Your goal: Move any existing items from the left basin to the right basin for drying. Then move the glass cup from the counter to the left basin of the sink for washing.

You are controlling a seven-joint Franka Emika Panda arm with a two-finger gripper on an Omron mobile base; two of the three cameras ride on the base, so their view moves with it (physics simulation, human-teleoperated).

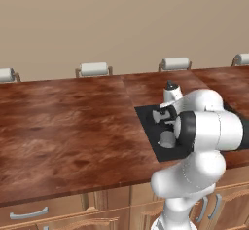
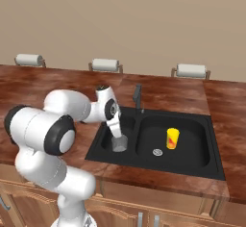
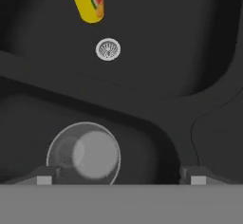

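The grey glass cup (image 2: 119,144) stands upright on the floor of the narrower left basin (image 2: 105,139) of the black sink (image 2: 158,169). My gripper (image 2: 117,132) hangs just above it, pointing down. In the hand view the fingertips (image 3: 44,179) stand wide apart and open, and the glass cup (image 3: 84,154) lies below them, nearer the left tip and touching neither. The yellow cup with the red mark (image 2: 172,138) stands upright in the wider right basin (image 2: 194,146), near the drain (image 3: 108,49).
A dark faucet (image 2: 138,99) rises from the sink's back rim, close to my wrist. The reddish-brown counter (image 2: 163,92) runs on both sides of the sink. Several paper-towel rolls (image 2: 105,65) sit along the back wall. Cabinet fronts with silver handles (image 1: 29,213) are below.
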